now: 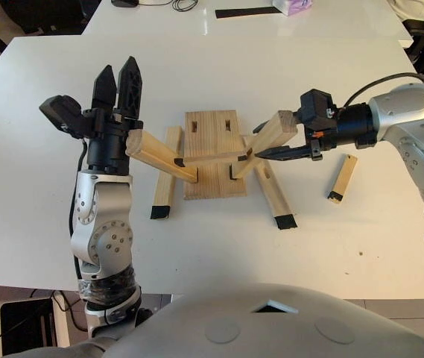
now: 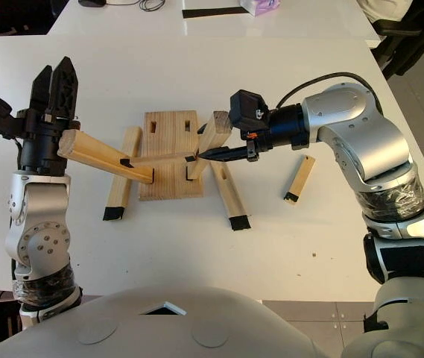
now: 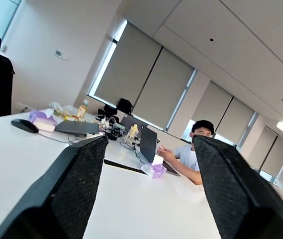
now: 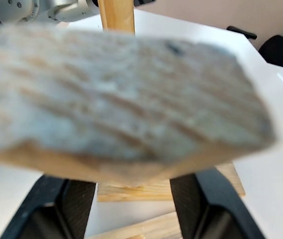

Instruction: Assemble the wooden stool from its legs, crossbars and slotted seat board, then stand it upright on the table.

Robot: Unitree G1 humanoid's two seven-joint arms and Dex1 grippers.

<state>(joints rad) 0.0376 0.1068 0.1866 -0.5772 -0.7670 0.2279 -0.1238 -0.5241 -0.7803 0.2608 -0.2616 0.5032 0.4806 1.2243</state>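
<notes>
Jaws of left gripper [image 1: 120, 68] apart, leg [image 1: 159, 156] end near their base

The left arm [image 1: 103, 216] stands upright by the table's [image 1: 33, 186] front edge, its left gripper [image 1: 120, 66] pointing up with fingers [image 3: 76, 189] spread. The right arm [image 1: 413, 123] bends inward, holding the right gripper [image 1: 262, 154] level and pointing leftward.

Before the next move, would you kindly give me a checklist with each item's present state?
1. Left gripper free: ok, jaws open, nothing between them.
2. Right gripper holding the right raised leg firmly: cannot tell, the wood hides the contact.
3. Long crossbar joining the left raised leg to the right one: ok, it appears joined.
4. Seat board flat on the table: ok.
5. All legs fitted: not ok, a loose leg and another loose leg lie beside the board.
6. Short crossbar fitted: not ok, it lies apart on the table.
</notes>
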